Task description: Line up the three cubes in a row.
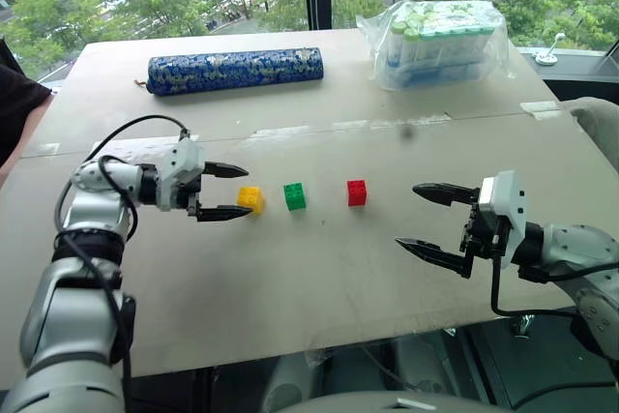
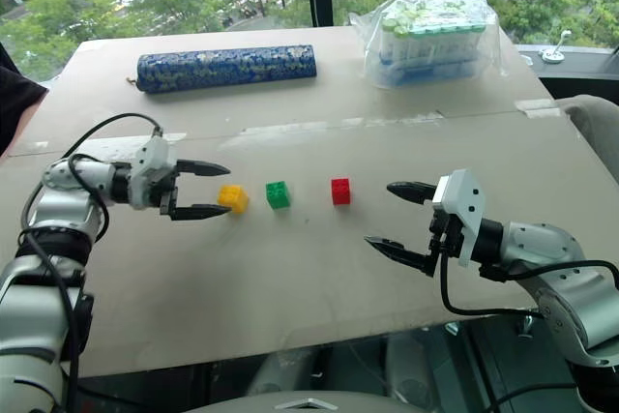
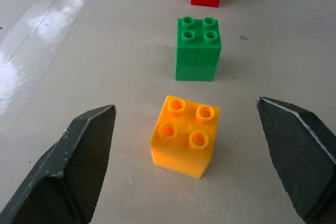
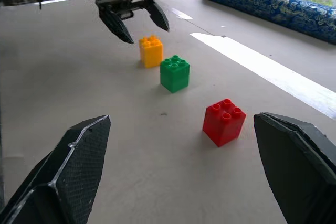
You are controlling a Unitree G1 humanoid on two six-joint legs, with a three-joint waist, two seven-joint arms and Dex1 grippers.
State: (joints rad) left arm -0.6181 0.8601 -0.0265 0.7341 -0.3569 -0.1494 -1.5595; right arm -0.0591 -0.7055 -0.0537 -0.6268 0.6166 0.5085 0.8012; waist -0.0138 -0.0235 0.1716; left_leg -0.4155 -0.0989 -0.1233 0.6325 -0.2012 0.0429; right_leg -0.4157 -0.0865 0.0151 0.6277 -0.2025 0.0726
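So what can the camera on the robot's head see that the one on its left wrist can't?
Only the head view takes in the blue roll, the bag of tubes and the right hand, open. Only the left wrist view shows, up close, the yellow cube sitting free on the table between the left hand's spread fingers. Both show the yellow, green and red cubes in a row.

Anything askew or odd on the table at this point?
Only slightly: the yellow block sits a little twisted against the green block and red block. The three otherwise stand in one row, apart, upright. Nothing spilled or damaged.
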